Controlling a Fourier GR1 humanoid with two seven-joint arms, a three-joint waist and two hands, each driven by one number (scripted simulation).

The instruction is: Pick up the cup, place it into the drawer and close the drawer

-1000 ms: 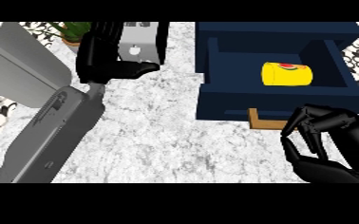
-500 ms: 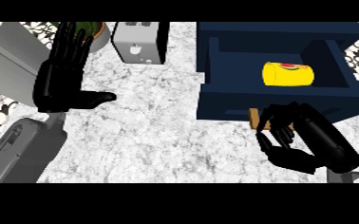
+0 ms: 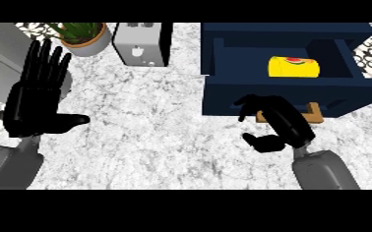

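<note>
We see the yellow cylindrical cup point(image 3: 294, 67), marked with a red and green label, lying on its side inside the open dark blue drawer point(image 3: 218, 59), toward its right half. The drawer stands pulled out over the white marbled counter point(image 3: 160, 132), and a light wooden handle point(image 3: 314, 113) shows at its front wall. Our right hand point(image 3: 280, 123) sits at that front wall, in front of the handle, its black fingers curled with the thumb below; we see nothing held in it. Our left hand point(image 3: 36, 96) rests at the view's left edge, well apart from the drawer, fingers straight and pointing up, thumb out to the side. Behind, a grey boxy toaster point(image 3: 141, 44) stands just left of the drawer, and a green plant in a tan pot point(image 3: 83, 38) beside it.
</note>
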